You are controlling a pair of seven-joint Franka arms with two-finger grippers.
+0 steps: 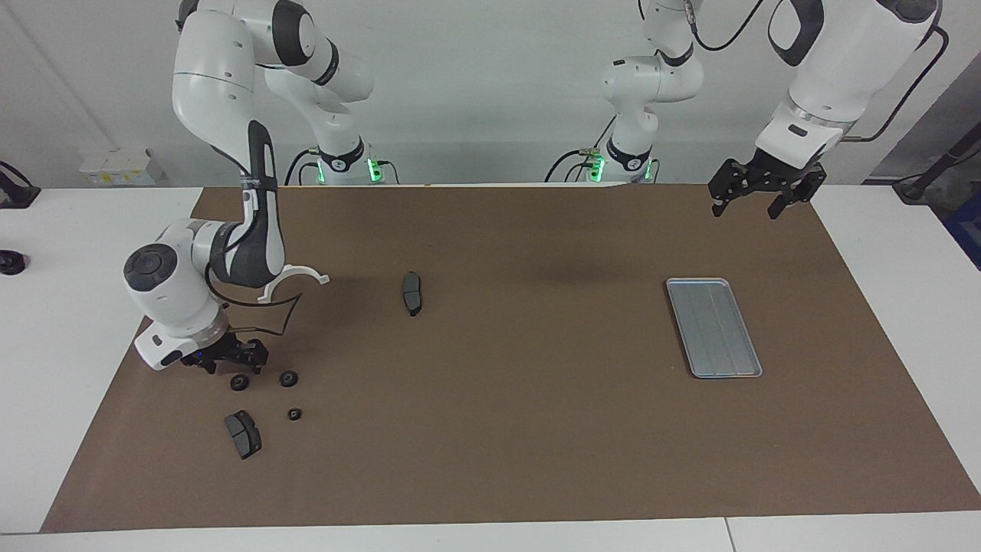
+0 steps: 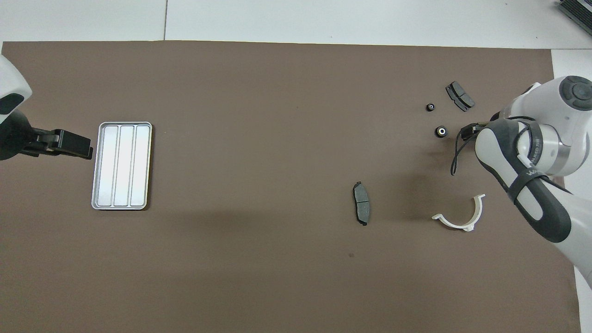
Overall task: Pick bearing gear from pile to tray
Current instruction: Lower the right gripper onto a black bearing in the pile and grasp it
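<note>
The right gripper hangs low over a bearing gear, well apart from the tray, jaws' state unclear, grasp apparently next; left gripper waits, jaws apart.

place: robotics lab | evidence: two white arms; brown mat; bare walls

brown mat, landmark: silver tray on it toward the left arm's end; left gripper high above the table near the tray; two dark pads, three small bearing gears, white curved clip toward the right arm's end.
</note>
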